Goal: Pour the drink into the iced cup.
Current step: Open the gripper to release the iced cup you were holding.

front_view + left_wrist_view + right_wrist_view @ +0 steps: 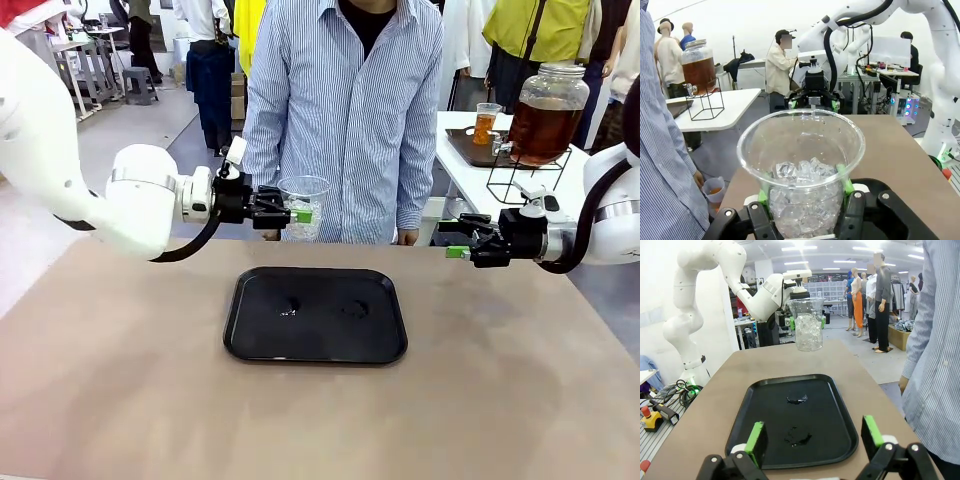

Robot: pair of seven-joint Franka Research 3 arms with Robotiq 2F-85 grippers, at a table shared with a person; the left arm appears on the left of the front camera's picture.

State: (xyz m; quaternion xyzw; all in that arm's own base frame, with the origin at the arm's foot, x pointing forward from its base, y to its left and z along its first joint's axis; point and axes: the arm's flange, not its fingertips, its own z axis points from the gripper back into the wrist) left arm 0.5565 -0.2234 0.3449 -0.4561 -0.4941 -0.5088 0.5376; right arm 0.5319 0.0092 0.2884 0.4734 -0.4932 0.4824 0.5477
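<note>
**Steady, level cup over the tray for the pour**

The table [120, 400] has a black tray [250, 340] at its centre, with two wet patches on it. In the front view, with the tray as the dial's middle, the person [345, 120] stands at 12 o'clock. A jar [545, 120] of amber tea sits well off at 2 o'clock.

The iced cup [305, 190] hangs upright at 12 o'clock, clear of the table. The left gripper [296, 214] reaches in from 10 o'clock, and its jaws are closed on the cup's lower wall. The right gripper [455, 238] waits at 3 o'clock with its jaws wide and empty.

The drink [715, 190] seems to be the small clear cup of amber liquid low beside the person's hand [699, 179].

For a clean pour, I would:
- hold the rim level and the wrist quiet;
- bring the cup over the tray so drips land there;
- avoid squeezing the thin wall harder.

Ice fills roughly half the cup, so splashing looks likely.
</note>
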